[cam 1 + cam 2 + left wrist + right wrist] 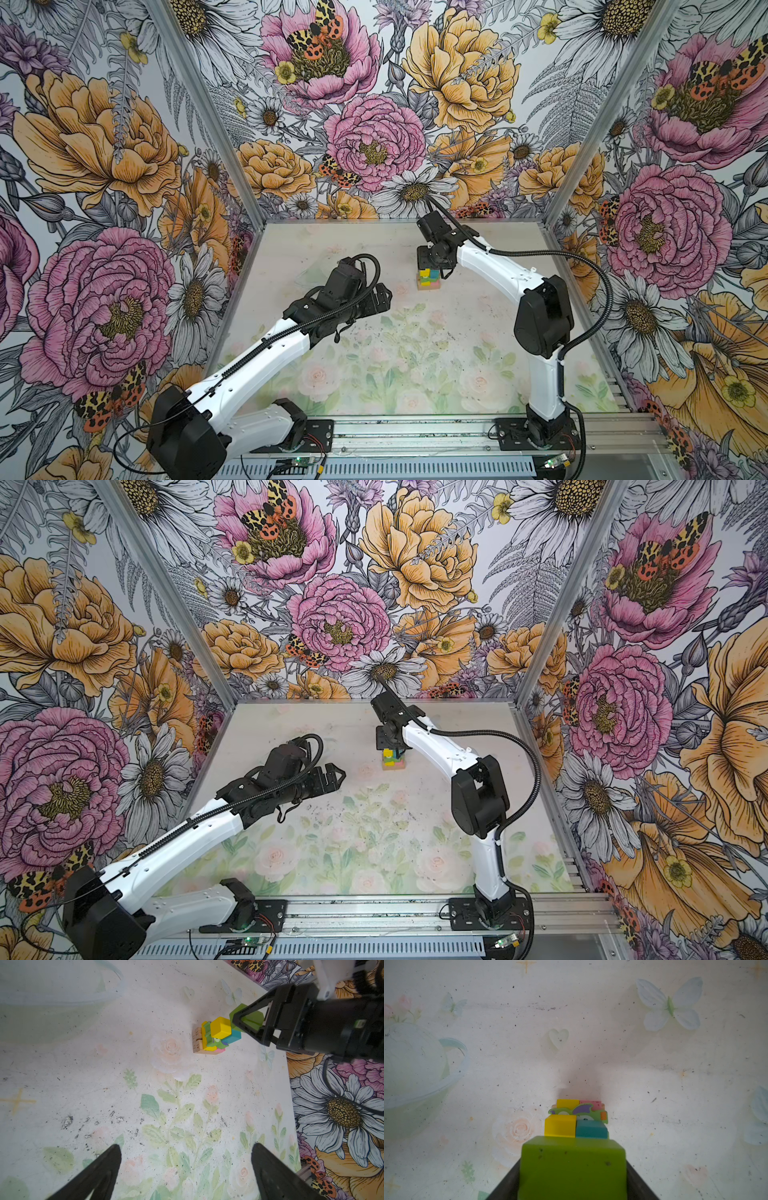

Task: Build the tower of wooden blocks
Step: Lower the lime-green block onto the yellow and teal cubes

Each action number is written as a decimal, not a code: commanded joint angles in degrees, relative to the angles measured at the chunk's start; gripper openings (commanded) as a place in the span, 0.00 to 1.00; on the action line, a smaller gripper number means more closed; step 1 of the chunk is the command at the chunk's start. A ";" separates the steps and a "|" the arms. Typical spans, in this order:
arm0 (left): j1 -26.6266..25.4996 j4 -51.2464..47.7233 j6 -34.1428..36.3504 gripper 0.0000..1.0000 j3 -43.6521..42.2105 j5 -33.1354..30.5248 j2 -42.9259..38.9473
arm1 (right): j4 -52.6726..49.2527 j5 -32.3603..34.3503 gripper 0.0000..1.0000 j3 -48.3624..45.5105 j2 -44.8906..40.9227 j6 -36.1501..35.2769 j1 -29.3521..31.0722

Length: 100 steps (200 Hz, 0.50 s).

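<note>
The wood block tower [429, 279] [392, 761] stands at the table's far middle. From the left wrist view it has tan planks [197, 1040] at its base, a pink slab [220, 1050], a yellow bar, a yellow cube [220, 1027] and a teal cube [233, 1038]. My right gripper [430, 262] [390, 742] [573, 1176] is shut on a lime green block [572, 1157] [254, 1019]. The block sits directly over the yellow cube [560, 1126] and teal cube [591, 1130]; I cannot tell whether it touches them. My left gripper [384, 297] [336, 775] [186, 1151] is open and empty, left of the tower.
A small green figure with round eyes [216, 1042] [579, 1112] leans in the tower's middle layer. Flowered walls [340, 124] close in the table at the back and on both sides. An aluminium rail [415, 432] with both arm bases runs along the front.
</note>
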 commanded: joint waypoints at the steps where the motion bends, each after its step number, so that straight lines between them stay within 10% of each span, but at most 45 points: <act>1: 0.64 1.78 1.59 0.99 -0.74 -0.11 -0.56 | -0.20 -0.21 0.50 1.74 1.63 0.49 -0.49; 100: 1.34 1.88 1.51 0.99 -0.52 0.18 -0.14 | -0.20 -1.08 0.50 1.91 3.33 0.32 -1.08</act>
